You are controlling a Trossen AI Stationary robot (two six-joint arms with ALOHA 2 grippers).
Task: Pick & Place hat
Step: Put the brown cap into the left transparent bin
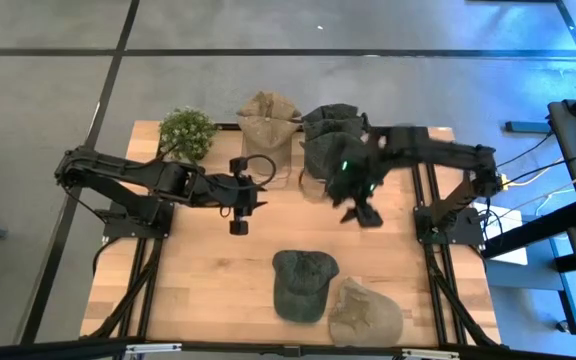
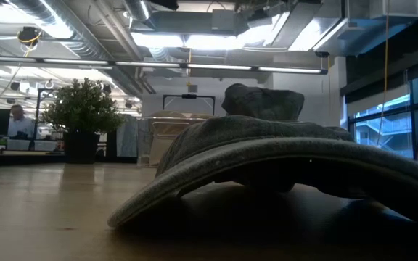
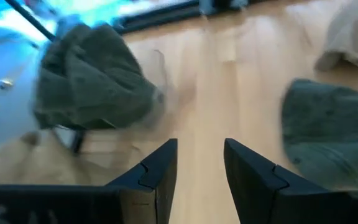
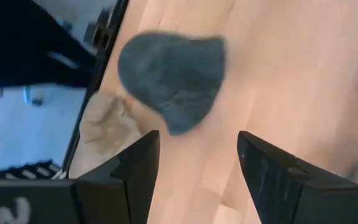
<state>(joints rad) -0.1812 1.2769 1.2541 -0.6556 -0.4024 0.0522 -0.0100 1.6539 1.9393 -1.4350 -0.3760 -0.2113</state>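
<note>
My right claw (image 1: 360, 212) hangs spread and empty above the bare wood of the surface (image 1: 198, 290), just beside the stack of dark caps (image 1: 330, 140) at the far edge. My left claw (image 1: 239, 208) is spread too, holding nothing, on the other side of that stack, near the tan cap (image 1: 268, 122) and the potted plant (image 1: 187, 132). The dark green hat (image 1: 303, 283) lies flat on the surface at the near edge, well apart from the stack, close to a beige hat (image 1: 365, 312) beside it.
</note>
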